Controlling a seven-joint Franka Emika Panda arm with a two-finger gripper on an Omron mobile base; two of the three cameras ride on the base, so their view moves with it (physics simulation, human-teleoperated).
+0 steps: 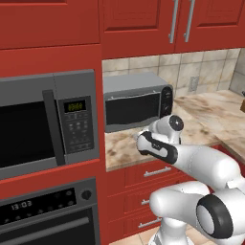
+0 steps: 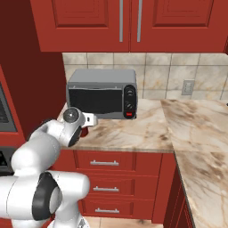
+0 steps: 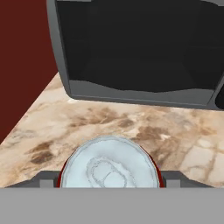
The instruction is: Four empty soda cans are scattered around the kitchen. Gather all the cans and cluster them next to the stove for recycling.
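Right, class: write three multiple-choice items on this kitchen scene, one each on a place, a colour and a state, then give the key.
1. Where does the soda can stand?
A. In a drawer
B. On the counter in front of the grey countertop oven
C. On the floor

2. What colour is the can's side?
A. Red
B. Green
C. Yellow

3. How are the upper cabinet doors?
A. Wide open
B. Taken off
C. Shut

Key:
1 B: in the hand view the soda can rests on the marbled counter, with the grey countertop oven just behind it.
2 A: a red edge shows around the silvery top.
3 C: the upper cabinet doors sit flush, handles side by side.
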